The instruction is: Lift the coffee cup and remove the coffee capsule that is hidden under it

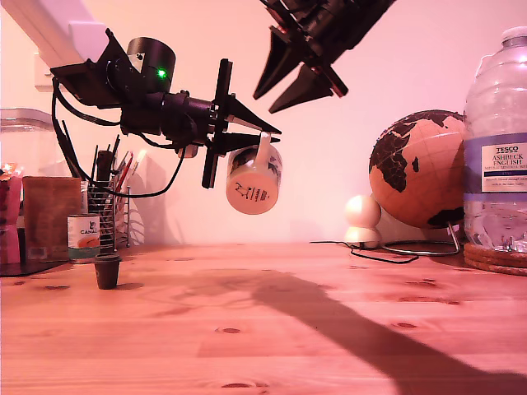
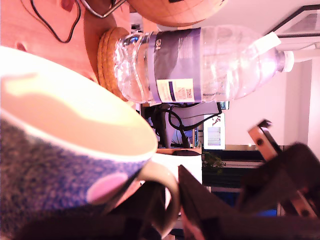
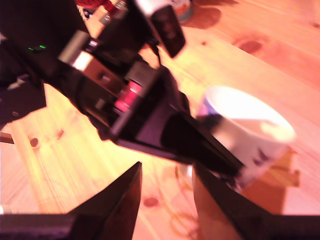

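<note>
My first gripper [image 1: 262, 137] had the coffee cup [image 1: 254, 178] pinched by its handle w/ jaws closed, second gripper [image 1: 303, 81] open above, coffee capsule [image 1: 107, 269] exposed on table [image 1: 272, 329], so imo the cup could've slipped bc handle-only grip.

First gripper [image 1: 262, 138] clamped, raised; second gripper [image 1: 301, 85] parted (hovering above).

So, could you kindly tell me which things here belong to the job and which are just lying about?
Job:
- coffee cup, held up by its handle in my first end effector
- coffee capsule, uncovered on the table

Lying about:
- tin can
- globe
- water bottle
- pen holder
</note>
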Tool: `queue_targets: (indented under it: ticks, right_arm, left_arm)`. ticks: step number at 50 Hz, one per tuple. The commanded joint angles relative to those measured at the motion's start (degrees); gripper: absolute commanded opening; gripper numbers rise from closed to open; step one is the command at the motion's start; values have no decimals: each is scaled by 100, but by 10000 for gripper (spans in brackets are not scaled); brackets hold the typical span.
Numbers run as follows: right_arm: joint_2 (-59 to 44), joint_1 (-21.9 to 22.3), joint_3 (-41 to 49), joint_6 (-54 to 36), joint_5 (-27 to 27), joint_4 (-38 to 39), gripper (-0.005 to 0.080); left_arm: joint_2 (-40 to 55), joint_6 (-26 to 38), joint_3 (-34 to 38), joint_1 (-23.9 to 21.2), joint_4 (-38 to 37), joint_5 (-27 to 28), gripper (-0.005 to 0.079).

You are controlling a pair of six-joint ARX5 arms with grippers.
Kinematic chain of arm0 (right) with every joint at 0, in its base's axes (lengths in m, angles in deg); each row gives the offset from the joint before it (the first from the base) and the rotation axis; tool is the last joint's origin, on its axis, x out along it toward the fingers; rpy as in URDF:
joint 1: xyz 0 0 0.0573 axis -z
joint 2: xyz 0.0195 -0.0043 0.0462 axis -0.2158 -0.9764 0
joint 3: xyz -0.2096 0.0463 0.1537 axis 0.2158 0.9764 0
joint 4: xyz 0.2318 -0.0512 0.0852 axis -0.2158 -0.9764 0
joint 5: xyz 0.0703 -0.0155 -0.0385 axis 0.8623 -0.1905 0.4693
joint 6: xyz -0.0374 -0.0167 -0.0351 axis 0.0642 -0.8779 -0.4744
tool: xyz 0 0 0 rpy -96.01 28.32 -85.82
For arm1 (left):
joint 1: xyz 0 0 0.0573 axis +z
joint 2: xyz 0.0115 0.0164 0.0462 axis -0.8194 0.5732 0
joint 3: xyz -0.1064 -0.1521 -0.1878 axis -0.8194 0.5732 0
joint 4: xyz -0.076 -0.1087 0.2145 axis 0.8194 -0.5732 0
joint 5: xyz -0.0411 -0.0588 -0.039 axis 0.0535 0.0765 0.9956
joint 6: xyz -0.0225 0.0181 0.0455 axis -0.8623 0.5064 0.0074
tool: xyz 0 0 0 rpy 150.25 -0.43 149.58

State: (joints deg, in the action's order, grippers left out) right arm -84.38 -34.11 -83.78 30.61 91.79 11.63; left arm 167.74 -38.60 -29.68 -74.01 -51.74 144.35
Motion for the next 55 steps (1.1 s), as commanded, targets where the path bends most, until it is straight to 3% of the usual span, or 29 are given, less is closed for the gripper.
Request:
queue_targets:
  ticks: [1, 7, 8, 10, 11, 15, 19, 20, 22, 25, 26, 28, 29, 30, 31, 35, 44, 55]
  right_arm:
    - [-33, 52, -2, -85, 17, -57, 283]
    - [-33, 142, -2, -184, -17, -240, 241]
    - [-33, 157, -2, -205, -17, -271, 217]
    - [-33, 188, -2, -286, -17, -317, 157]
    - [-33, 201, -2, -297, -17, -339, 123]
    - [-33, 286, -2, -293, -17, -380, -20]
    - [-33, 376, -2, -291, -17, -422, -11]
    - [-33, 389, -2, -291, -17, -424, -11]
    - [-33, 420, -2, -291, -20, -431, -11]
    - [-33, 450, -2, -289, -24, -428, -11]
    - [-33, 461, -2, -291, -28, -428, -11]
    - [-33, 476, -2, -291, -35, -428, -11]
    - [-33, 485, -2, -291, -35, -428, -11]
    - [-33, 487, -2, -291, -35, -428, -11]
    - [-33, 487, -2, -291, -37, -431, -11]
    - [-33, 494, -2, -291, -37, -431, -11]
    - [-33, 496, -2, -293, -37, -433, -11]
    - [-33, 518, -2, -299, -39, -413, -11]
  left_arm:
    - [94, 219, -72, 4, 81, 44, -21]
    - [94, 745, -72, 7, -271, 28, -21]
    - [94, 1368, -72, 7, -352, 17, -21]
    - [94, 1368, -72, 7, -490, 2, -21]
    - [94, 2033, -72, 4, -568, -9, -21]
    - [94, 2865, -72, -9, -863, -118, -21]
    - [94, 3512, -72, -55, -1108, -201, -21]
    - [94, 4006, -72, -63, -1156, -210, -21]
    - [94, 4402, -72, -87, -1239, -238, -21]
    - [94, 4402, -72, -136, -1357, -238, -21]
    - [94, 5099, -72, -155, -1405, -236, -21]
    - [94, 5099, -72, -184, -1497, -236, -21]
    - [94, 5807, -72, -203, -1552, -234, -21]
    - [94, 5807, -72, -219, -1606, -234, -21]
    - [94, 6269, -72, -234, -1676, -236, -21]
    - [96, 6985, -72, -291, -1895, -236, -21]
    - [116, 7775, -72, -358, -2157, -232, -21]
    - [302, 7866, -72, -365, -2090, 83, -21]
